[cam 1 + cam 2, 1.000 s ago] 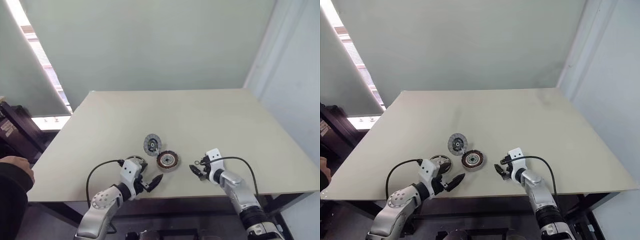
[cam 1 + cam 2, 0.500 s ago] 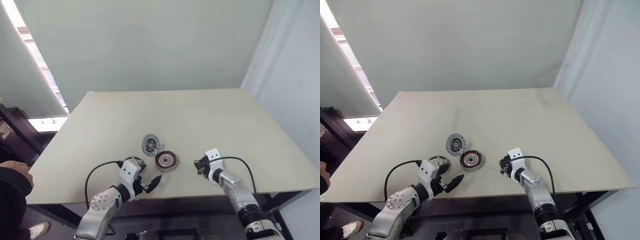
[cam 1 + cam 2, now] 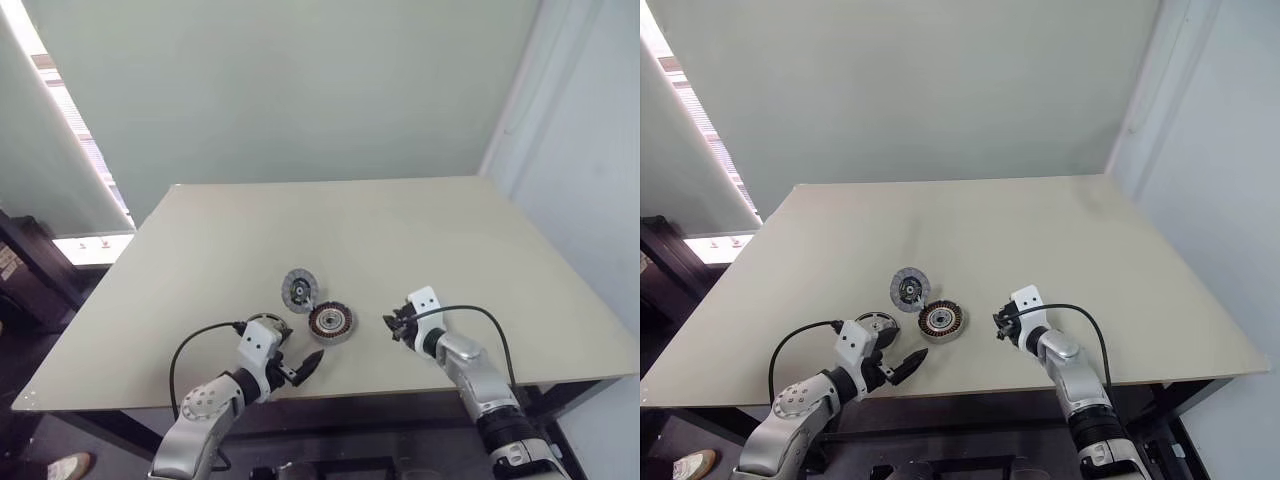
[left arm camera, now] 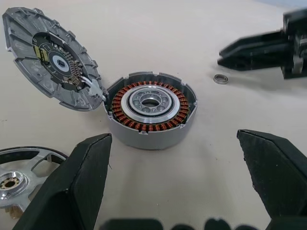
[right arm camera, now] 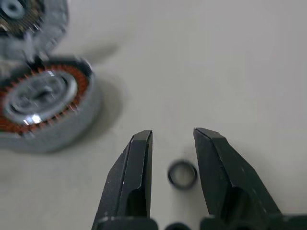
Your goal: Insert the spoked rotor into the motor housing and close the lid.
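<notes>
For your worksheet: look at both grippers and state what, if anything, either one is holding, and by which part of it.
Nothing is held. The left gripper stands open and empty; the right gripper has its fingers apart, with the small ring lying on the table between them, ungripped.

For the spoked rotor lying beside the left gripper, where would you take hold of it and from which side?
Grip the spoked rotor by its dark outer rim, coming from above with one finger outside the rim and one in a gap between spokes. It lies flat on the table, so a side approach finds little to pinch. The left gripper, jaws wide open, is nearest.
</notes>
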